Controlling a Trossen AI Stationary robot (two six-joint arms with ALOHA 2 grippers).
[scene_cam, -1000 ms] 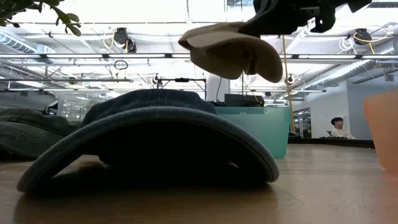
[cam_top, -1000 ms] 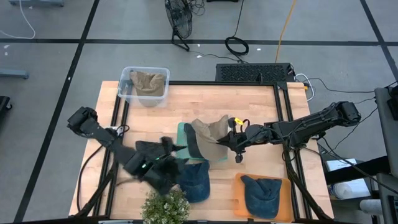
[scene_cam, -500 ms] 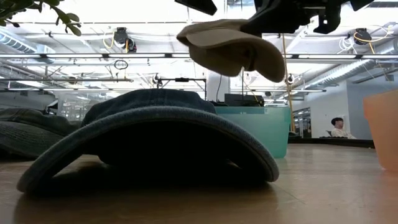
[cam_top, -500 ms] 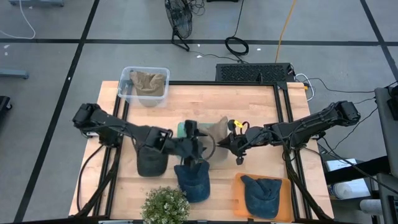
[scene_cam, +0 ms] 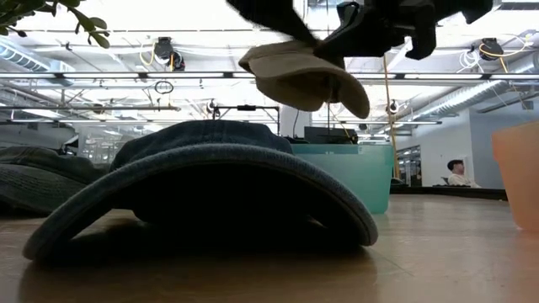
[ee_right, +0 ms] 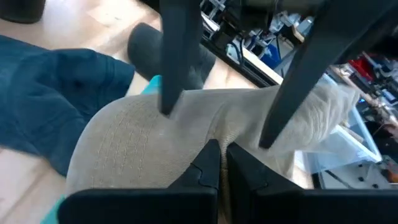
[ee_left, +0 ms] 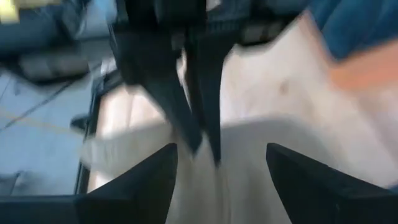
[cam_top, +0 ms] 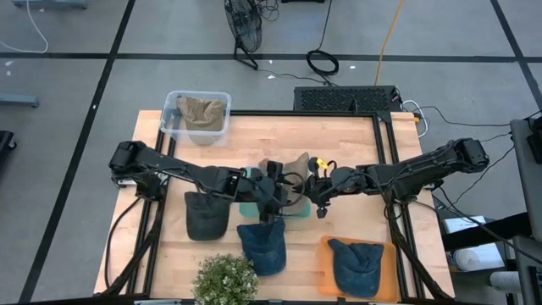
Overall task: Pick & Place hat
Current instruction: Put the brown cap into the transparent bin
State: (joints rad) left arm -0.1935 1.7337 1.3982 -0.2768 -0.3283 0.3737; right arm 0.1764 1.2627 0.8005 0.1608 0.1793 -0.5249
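Note:
A beige hat (cam_top: 288, 172) hangs in the air over a teal tray (cam_top: 247, 188) at the table's middle, with my right gripper (cam_top: 312, 188) shut on it from the right. My left gripper (cam_top: 278, 193) has come in from the left and is open. In the right wrist view its two fingers (ee_right: 169, 74) stand on either side of the hat's crown (ee_right: 130, 146); whether they touch it I cannot tell. A blue hat (cam_top: 262, 246) and a dark hat (cam_top: 206, 217) lie on the table near the front. My right gripper pinches a raised fold of the beige hat's cloth (ee_right: 214, 138) between its two shut fingers, coming nearly level from the table's right side. The hat is lifted clear of the tray and hangs below the fingers (scene_cam: 303, 76), tilted.
A clear bin (cam_top: 174, 106) holding another beige hat stands at the far left corner. An orange tray (cam_top: 326, 267) with a blue hat sits at the front right. A potted plant (cam_top: 224, 280) stands at the front edge. The blue hat (scene_cam: 202, 185) fills the low view's foreground.
My left gripper has swung from above the dark hat at the front left toward the table's right and far side, turning as it went. It now stands at the beige hat, still open. My right gripper has kept the hat in the air.

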